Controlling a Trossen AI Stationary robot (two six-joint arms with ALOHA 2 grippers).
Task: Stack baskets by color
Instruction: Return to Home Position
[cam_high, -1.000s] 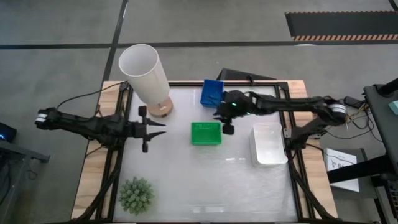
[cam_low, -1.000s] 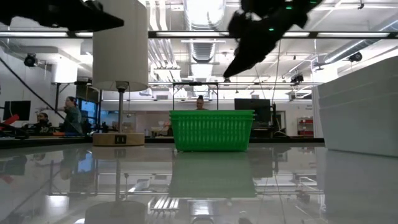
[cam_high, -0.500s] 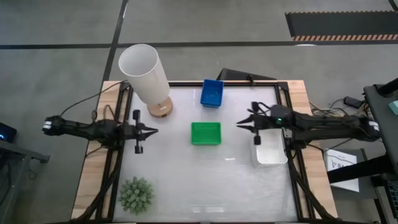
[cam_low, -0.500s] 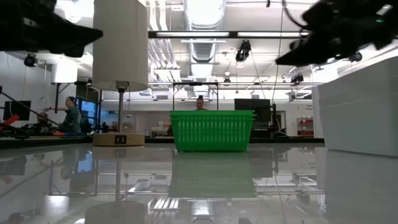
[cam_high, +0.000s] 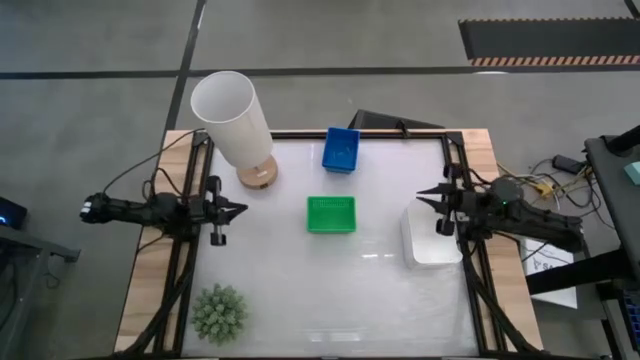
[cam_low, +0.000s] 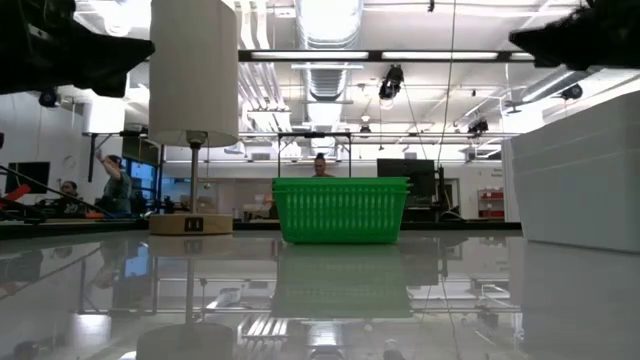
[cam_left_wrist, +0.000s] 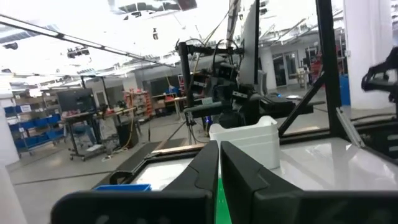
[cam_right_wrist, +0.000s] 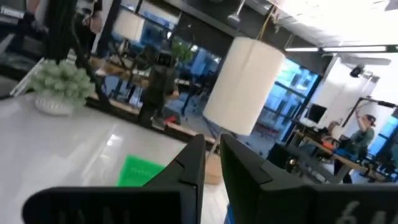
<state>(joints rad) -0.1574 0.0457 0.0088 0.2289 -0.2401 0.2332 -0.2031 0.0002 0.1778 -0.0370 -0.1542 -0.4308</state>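
A green basket stack (cam_high: 331, 214) rests on its base at the table's middle, with layered rims in the low view (cam_low: 341, 210). The blue baskets (cam_high: 341, 149) sit at the far edge. White tray-like baskets (cam_high: 432, 232) stand stacked at the right. My left gripper (cam_high: 241, 209) hovers shut at the table's left edge and points level toward the green stack. My right gripper (cam_high: 420, 197) hovers over the white stack's far left corner, pointing left. Its fingers are almost together with nothing between them (cam_right_wrist: 212, 158).
A tall white cylinder lamp (cam_high: 231, 122) on a wooden foot stands at the far left corner. A small spiky green plant (cam_high: 219, 312) sits at the near left. Bare tabletop lies along the near side. People show in the room beyond the table (cam_low: 113, 183).
My left gripper has shut, sunk a little and drawn back toward the table's left edge. My right gripper has swung from beside the blue baskets toward the table's right edge and now hangs level over the white stack. No basket has moved.
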